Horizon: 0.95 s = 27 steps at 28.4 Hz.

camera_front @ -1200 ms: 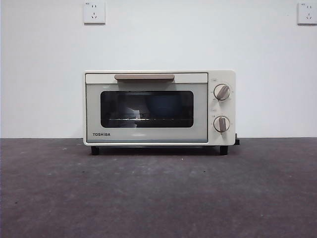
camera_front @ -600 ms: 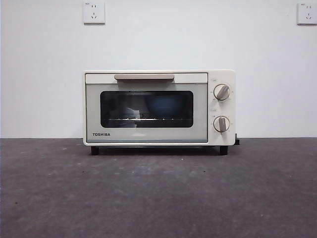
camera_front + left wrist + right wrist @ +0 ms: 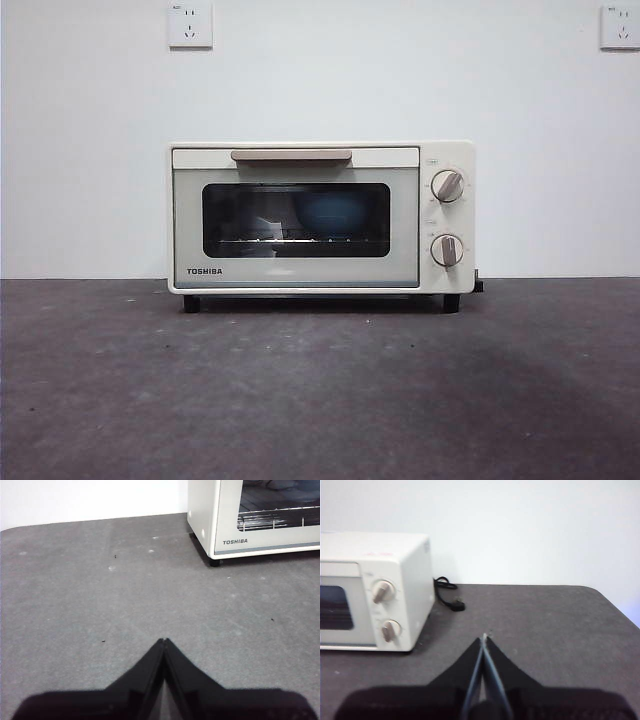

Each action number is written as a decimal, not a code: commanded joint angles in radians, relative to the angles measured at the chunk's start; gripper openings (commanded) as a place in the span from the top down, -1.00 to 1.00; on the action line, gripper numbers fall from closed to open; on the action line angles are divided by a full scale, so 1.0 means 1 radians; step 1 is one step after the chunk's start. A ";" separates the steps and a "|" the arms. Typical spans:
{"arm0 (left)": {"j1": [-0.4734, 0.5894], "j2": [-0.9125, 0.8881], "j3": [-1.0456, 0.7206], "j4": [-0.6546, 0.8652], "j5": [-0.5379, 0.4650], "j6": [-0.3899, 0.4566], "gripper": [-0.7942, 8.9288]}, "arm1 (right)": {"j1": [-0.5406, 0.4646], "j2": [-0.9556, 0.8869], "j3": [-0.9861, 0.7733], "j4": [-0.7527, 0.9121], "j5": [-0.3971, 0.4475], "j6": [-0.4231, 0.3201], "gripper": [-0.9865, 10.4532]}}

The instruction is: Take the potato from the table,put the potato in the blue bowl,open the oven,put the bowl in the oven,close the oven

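The cream-white oven (image 3: 320, 217) stands at the back of the dark grey table (image 3: 320, 390) with its glass door closed. Through the glass the blue bowl (image 3: 331, 215) shows on the rack inside. The potato is hidden from every view. My left gripper (image 3: 164, 641) is shut and empty, hovering over bare table well short of the oven (image 3: 255, 517) and off its left corner. My right gripper (image 3: 484, 637) is shut and empty too, out to the right of the oven (image 3: 375, 590), level with its two knobs. Neither arm appears in the front view.
A black power cord and plug (image 3: 449, 597) lie on the table behind the oven's right side. Two white wall sockets (image 3: 190, 25) sit high on the white wall. The table's right edge (image 3: 615, 607) curves away past my right gripper.
The bowl behind the glass shows more clearly now than a second ago, as the picture brightened. Nothing has visibly moved.
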<state>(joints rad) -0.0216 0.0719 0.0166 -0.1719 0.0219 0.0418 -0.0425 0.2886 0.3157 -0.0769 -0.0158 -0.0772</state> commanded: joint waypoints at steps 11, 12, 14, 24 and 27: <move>0.003 0.000 -0.009 0.005 0.005 0.003 0.84 | -0.012 -0.173 -0.264 0.085 0.016 -0.002 0.83; 0.003 0.000 -0.009 0.005 0.005 0.003 0.84 | -0.011 -0.183 -0.279 0.085 0.016 -0.002 0.83; 0.003 0.000 -0.009 0.005 0.005 0.003 0.84 | -0.011 -0.207 -0.302 0.063 0.014 0.008 0.83; 0.003 0.000 -0.009 0.005 0.005 0.003 0.84 | -0.010 -0.281 -0.302 -0.109 0.017 0.022 0.83; 0.003 0.000 -0.009 0.005 0.005 0.003 0.84 | -0.010 -0.281 -0.302 -0.111 0.016 0.024 0.83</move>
<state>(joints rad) -0.0216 0.0719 0.0166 -0.1715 0.0219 0.0418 -0.0532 0.0105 0.0231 -0.1913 0.0002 -0.0666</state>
